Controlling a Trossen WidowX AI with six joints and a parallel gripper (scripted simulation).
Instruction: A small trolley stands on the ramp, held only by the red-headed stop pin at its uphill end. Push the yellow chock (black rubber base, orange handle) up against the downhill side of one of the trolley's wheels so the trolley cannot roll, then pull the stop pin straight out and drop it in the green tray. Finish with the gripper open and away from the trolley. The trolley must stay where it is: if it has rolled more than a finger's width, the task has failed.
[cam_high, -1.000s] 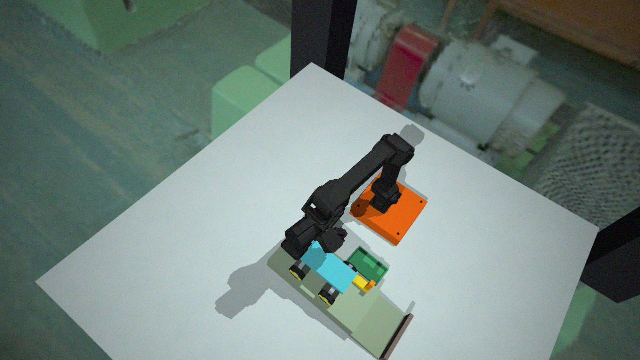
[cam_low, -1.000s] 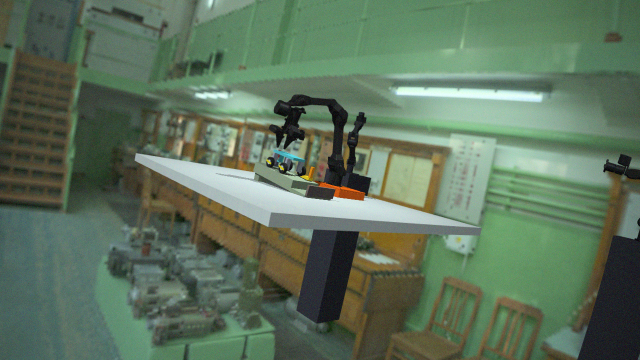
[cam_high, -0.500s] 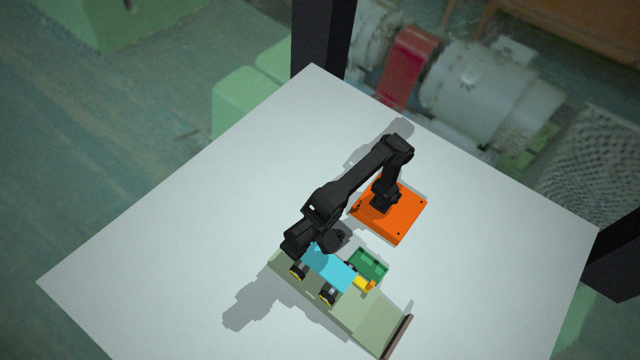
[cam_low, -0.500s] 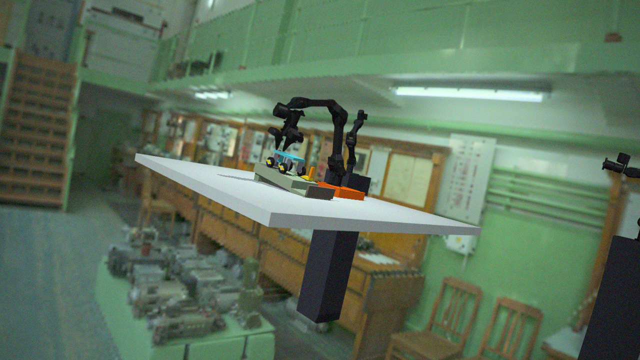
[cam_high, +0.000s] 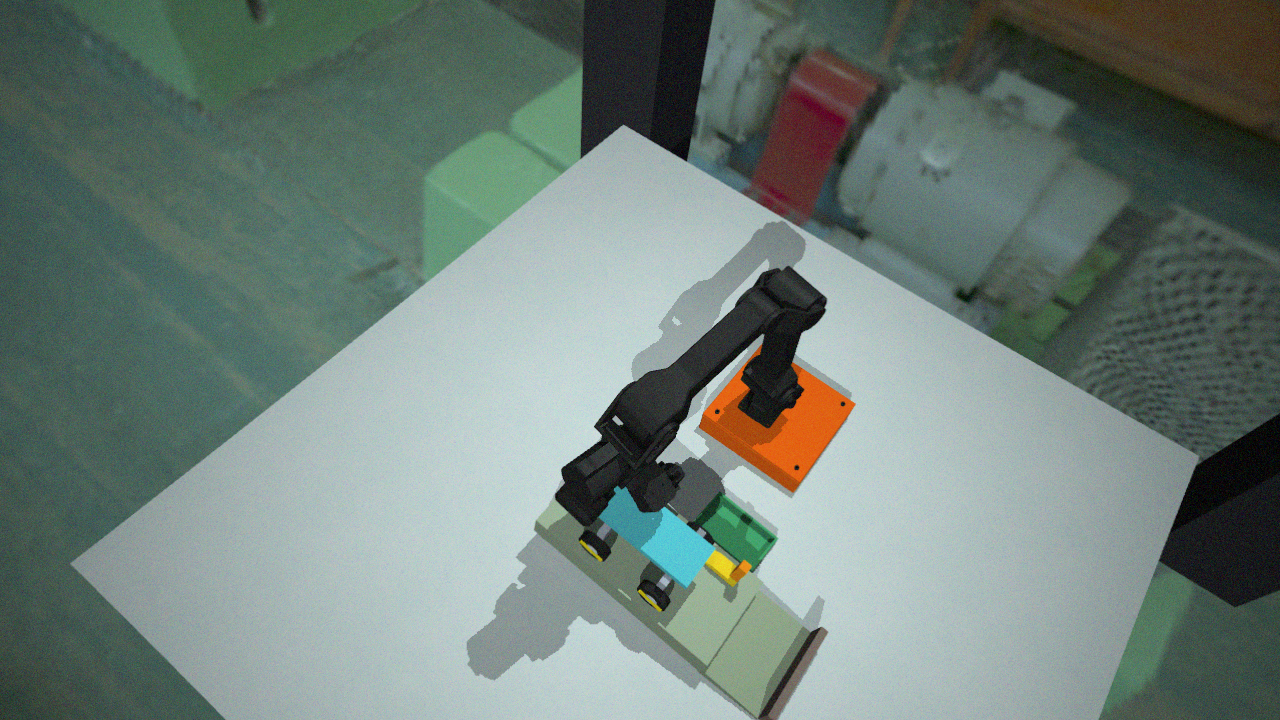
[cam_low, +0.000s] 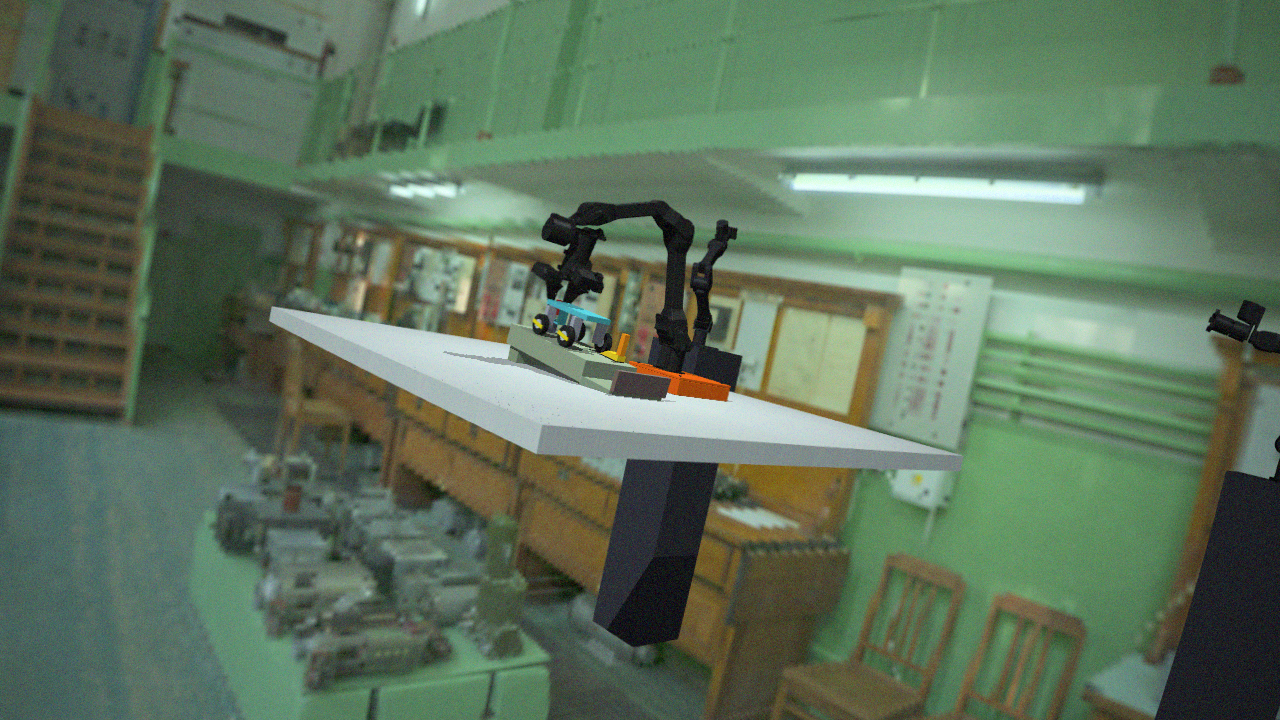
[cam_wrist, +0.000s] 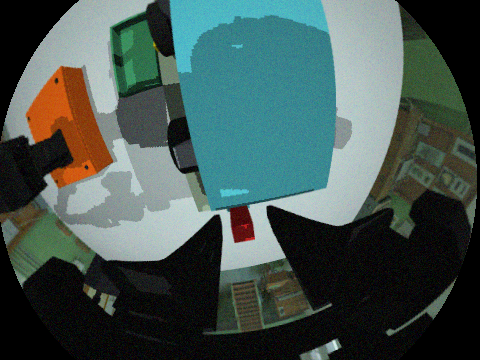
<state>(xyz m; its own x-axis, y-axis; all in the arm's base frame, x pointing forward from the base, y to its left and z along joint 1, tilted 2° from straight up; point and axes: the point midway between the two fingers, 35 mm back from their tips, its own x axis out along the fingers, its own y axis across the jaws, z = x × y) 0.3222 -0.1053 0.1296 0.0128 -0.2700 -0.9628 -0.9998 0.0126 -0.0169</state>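
The trolley, with its blue deck (cam_high: 666, 541) (cam_low: 581, 312) (cam_wrist: 260, 110), stands on the pale green ramp (cam_high: 707, 617) (cam_low: 547, 351). The yellow chock (cam_high: 721, 565) (cam_low: 614, 355) stands on the ramp on the trolley's downhill, tray-side end, its orange handle up; whether it touches the wheel is hidden under the deck. The stop pin's red head (cam_wrist: 242, 226) shows just beyond the deck's uphill edge. My gripper (cam_low: 561, 296) (cam_wrist: 243, 215) is open above the uphill end, its fingers on either side of the red head in the wrist view, not closed on it. The green tray (cam_high: 741, 534) (cam_wrist: 136, 65) holds nothing visible.
The orange base plate (cam_high: 819, 420) (cam_low: 698, 385) (cam_wrist: 60, 100) of my arm stands beyond the tray. A brown end board (cam_high: 796, 671) (cam_low: 639, 385) closes the ramp's low end. The tray sits close beside the ramp, on the side toward my base.
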